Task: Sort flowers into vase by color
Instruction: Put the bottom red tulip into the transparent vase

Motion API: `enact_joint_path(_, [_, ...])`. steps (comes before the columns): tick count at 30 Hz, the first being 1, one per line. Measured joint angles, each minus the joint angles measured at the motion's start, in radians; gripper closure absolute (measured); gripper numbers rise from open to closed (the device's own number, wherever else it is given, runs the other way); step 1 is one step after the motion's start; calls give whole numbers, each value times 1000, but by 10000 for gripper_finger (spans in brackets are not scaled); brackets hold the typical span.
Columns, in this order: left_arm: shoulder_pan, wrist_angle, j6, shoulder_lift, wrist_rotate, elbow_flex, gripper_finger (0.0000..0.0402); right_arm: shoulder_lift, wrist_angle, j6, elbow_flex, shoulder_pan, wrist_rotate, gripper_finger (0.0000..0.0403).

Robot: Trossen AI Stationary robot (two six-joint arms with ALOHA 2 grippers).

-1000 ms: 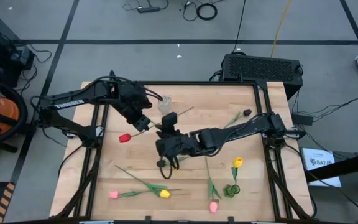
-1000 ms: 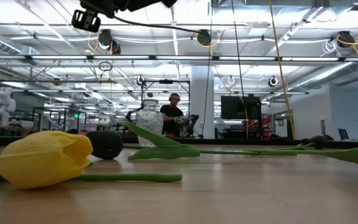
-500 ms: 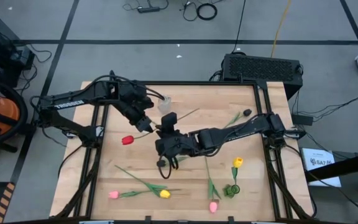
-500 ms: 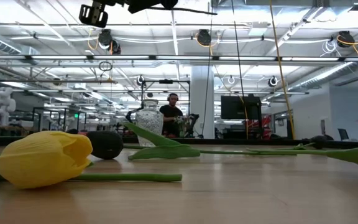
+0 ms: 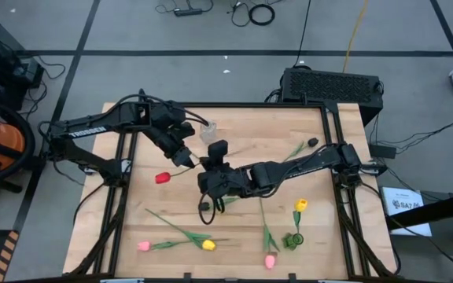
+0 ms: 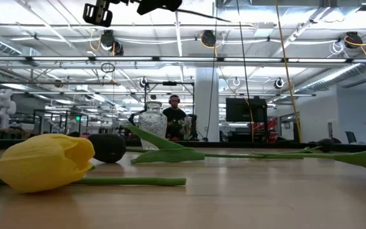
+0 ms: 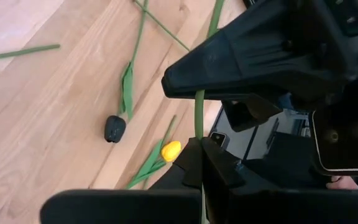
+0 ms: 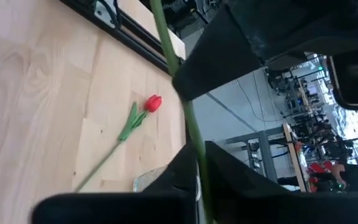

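Left gripper (image 5: 185, 159) clamped on red tulip (image 5: 161, 178) stem, head hanging just beside it; right gripper (image 5: 208, 163) pinching the same stem, close by, above the table (image 5: 242, 126).

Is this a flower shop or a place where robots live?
Probably a robot lab or workshop, not a shop. The wooden table sits on a taped grey floor with loose cables, and the low view shows a big hall with ceiling lights and a person at a workstation.
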Motion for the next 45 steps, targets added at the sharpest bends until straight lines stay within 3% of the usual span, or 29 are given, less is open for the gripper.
enact_joint_path(6, [-14,7,11,0,-50,0,388,0,-26,24,0,0,-25,400])
enact_joint_path(13, [-27,40,96,0,-124,0,339,0,-86,79,0,0,-48,401])
enact_joint_path(19, [5,45,201,-9,-116,-1,299,-1,-197,158,0,0,-50,402])
enact_joint_path(23, [53,10,214,-80,-157,-1,289,-5,-284,250,0,-2,-50,402])
enact_joint_path(28, [121,6,235,-270,-269,-1,288,-6,-344,405,0,-12,-105,402])
enact_joint_path(36, [34,87,240,-540,-579,-60,288,-12,-176,712,0,-78,-276,403])
enact_joint_path(42, [-60,317,237,-610,-610,-246,288,-61,105,918,-1,-164,-517,403])
enact_joint_path(45, [-103,424,237,-607,-614,-341,288,-79,235,975,-1,-196,-563,403])
